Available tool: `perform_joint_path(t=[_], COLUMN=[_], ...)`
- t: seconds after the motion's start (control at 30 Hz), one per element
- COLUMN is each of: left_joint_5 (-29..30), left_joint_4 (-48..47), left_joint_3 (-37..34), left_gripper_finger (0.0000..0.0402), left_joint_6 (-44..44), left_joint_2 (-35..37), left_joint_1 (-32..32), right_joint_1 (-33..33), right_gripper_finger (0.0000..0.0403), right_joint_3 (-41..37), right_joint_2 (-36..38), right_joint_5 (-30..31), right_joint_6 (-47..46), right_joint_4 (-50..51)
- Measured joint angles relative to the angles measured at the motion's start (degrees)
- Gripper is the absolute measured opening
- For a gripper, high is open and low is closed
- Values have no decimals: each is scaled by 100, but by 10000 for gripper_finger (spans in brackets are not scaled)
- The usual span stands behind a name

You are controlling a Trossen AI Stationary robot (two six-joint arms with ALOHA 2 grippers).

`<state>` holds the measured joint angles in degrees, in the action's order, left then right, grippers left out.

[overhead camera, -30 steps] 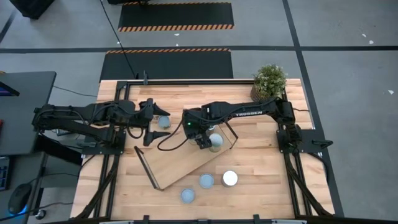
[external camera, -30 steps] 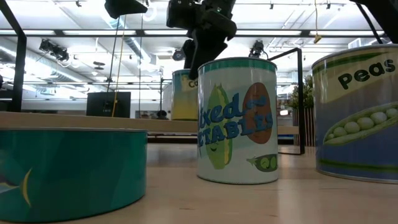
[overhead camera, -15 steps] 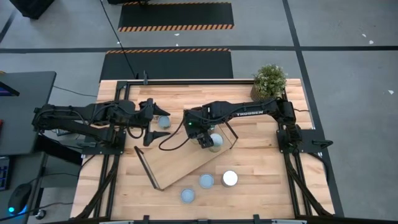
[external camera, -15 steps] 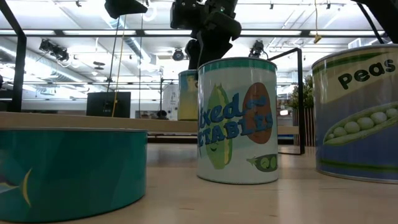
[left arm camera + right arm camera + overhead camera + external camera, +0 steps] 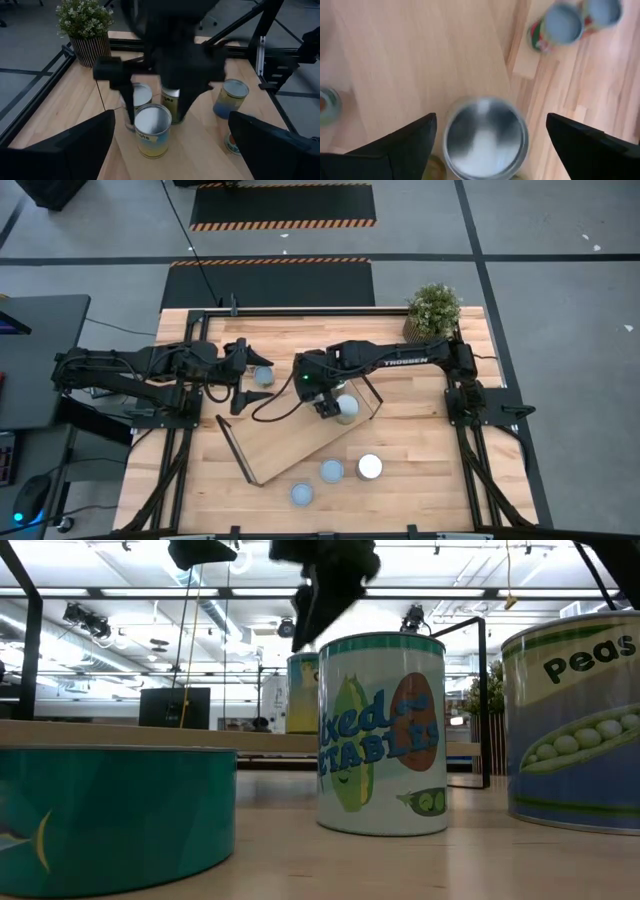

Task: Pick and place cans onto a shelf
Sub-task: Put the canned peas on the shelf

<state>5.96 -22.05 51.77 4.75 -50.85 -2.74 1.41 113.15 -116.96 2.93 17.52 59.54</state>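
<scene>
A can with a silvery top (image 5: pixel 347 408) stands upright on the tilted light-wood shelf (image 5: pixel 290 442) at mid-table. My right gripper (image 5: pixel 335 406) hangs open just above it and points down. In the right wrist view its fingers (image 5: pixel 402 145) stand wide on either side of the can top (image 5: pixel 485 137) without touching. My left gripper (image 5: pixel 246 376) is open at the table's left. Another can (image 5: pixel 263 375) stands on the table just past its fingertips but is out of the left wrist view (image 5: pixel 152 130).
Three cans (image 5: pixel 302 495), (image 5: pixel 331 471), (image 5: pixel 369 467) stand near the table's front edge and fill the low view (image 5: pixel 380 730). A potted plant (image 5: pixel 434 308) stands at the far right corner. The shelf's black wire frame (image 5: pixel 483 700) rises at its end.
My right gripper has gone up from the can on the shelf. The can shifted a little early on and then stayed upright on the board. My left arm has kept still.
</scene>
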Motion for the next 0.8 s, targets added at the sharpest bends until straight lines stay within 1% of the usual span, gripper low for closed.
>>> perform_joint_path(t=[0.1,0.17,0.27,0.4,0.53,0.7,0.8], left_joint_5=[1,0,0,1,0,54,117], left_joint_4=[-60,-71,-100,-100,-108,-102,-96], left_joint_3=[0,0,0,0,0,0,0], left_gripper_finger=[396,396,396,396,396,396,396], left_joint_6=[0,0,0,9,59,61,61], left_joint_2=[0,0,0,0,0,0,-1], left_joint_1=[0,0,0,0,0,0,0], right_joint_1=[155,291,572,1003,1389,1818,2015], right_gripper_finger=[384,384,381,375,373,373,373], right_joint_3=[207,271,279,273,211,54,-156], right_joint_2=[6,8,8,5,-9,-7,-4], right_joint_5=[-37,-181,-363,-402,-374,136,185], right_joint_6=[0,-2,-3,-203,-660,-1379,-2008], right_joint_4=[25,19,-23,20,325,854,1032])
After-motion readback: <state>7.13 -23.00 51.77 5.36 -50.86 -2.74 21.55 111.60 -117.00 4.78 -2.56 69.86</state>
